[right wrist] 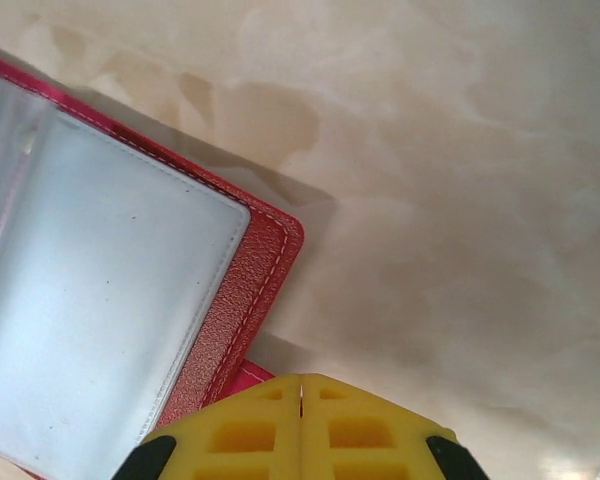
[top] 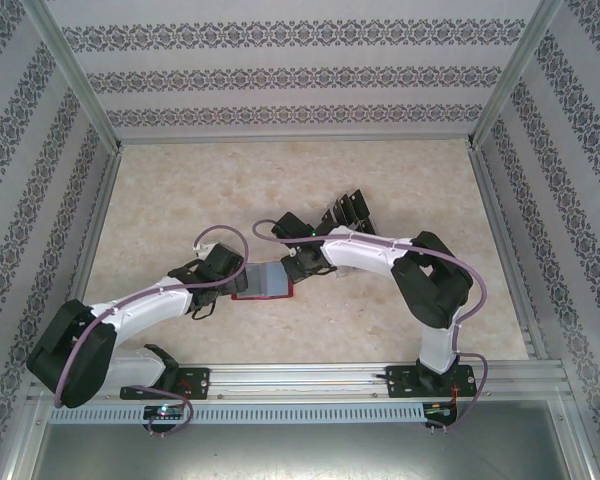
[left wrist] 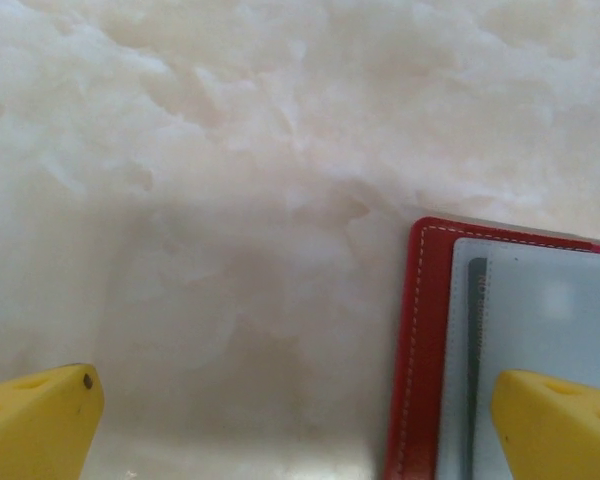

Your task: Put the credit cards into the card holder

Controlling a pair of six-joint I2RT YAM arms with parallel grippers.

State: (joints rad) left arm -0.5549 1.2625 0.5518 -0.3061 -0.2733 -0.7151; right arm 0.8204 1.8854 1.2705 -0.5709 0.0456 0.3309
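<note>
Clearly pebbled, the red card holder (right wrist: 263,262) has rounded, stitched corners.

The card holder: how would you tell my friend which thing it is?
Find the pale marbled table and look at its middle, a bit nearer than the bunch of black credit cards. There lies the card holder, flat and open. Unlike them it's red, with white stitching and cloudy grey pockets inside.

A beige marble-patterned tabletop (top: 180,190) lies inside white walls (top: 300,60) banded with grey floral stripes, framed by aluminium posts (top: 75,75); a metal rail (top: 310,385) crosses its near edge.
</note>
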